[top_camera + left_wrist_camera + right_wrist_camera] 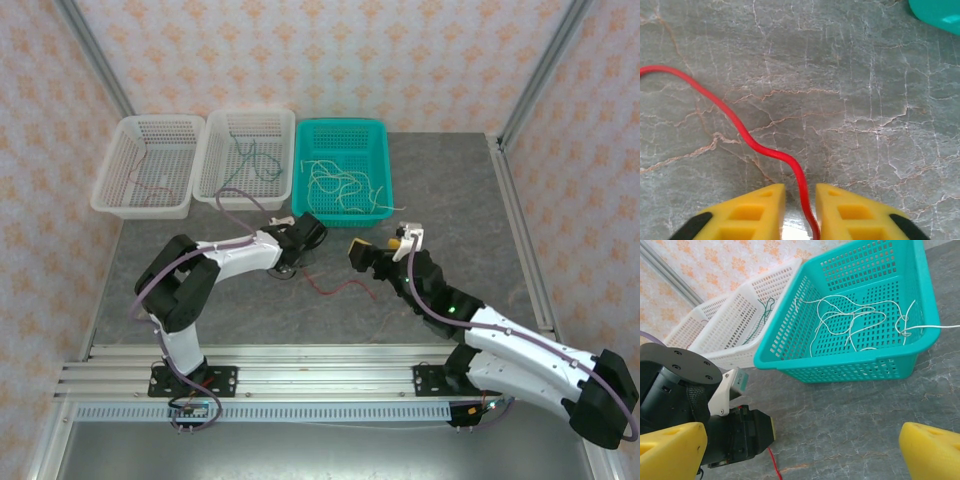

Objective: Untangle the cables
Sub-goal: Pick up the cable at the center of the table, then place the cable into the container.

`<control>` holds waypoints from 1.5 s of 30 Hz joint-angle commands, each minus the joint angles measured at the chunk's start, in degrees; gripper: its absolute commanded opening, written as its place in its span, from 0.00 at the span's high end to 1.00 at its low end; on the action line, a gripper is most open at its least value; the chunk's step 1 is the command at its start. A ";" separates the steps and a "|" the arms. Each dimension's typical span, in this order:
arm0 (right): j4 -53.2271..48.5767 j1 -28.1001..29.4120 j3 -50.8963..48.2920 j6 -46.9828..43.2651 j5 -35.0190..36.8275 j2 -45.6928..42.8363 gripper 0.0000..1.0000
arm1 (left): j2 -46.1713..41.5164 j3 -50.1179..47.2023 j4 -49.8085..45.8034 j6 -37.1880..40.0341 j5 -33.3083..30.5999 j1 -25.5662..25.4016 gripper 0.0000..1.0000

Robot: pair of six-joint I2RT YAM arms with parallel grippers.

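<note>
Where red cable (742, 134) lies, left claw (800, 189) (ajar) straddles it.

Red cable (747, 137) on a grey table (865, 100) veined white and rust like marble, yellow fingers (755, 210) on the left gripper (800, 197), cream-white cables (855, 313) in a teal basket (840, 371), green cables (245, 158) in a white basket (245, 193), peach wallpaper (300, 50) patterned with orange florets.

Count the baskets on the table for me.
3: one white basket at the far left, a second white basket right beside it, and a teal basket to the right of both.
</note>
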 commanded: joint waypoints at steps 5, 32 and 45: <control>2.86 -0.26 0.92 -7.27 -8.52 -3.79 0.01 | -3.17 -0.86 -0.13 5.29 -0.06 0.27 1.00; -1.72 -0.44 15.68 -18.87 -28.48 7.72 0.01 | -23.15 29.18 -10.53 46.87 -5.79 36.98 1.00; -9.18 -0.44 19.44 -18.64 -26.28 5.30 0.01 | 5.40 59.07 -16.29 60.67 -16.68 52.16 1.00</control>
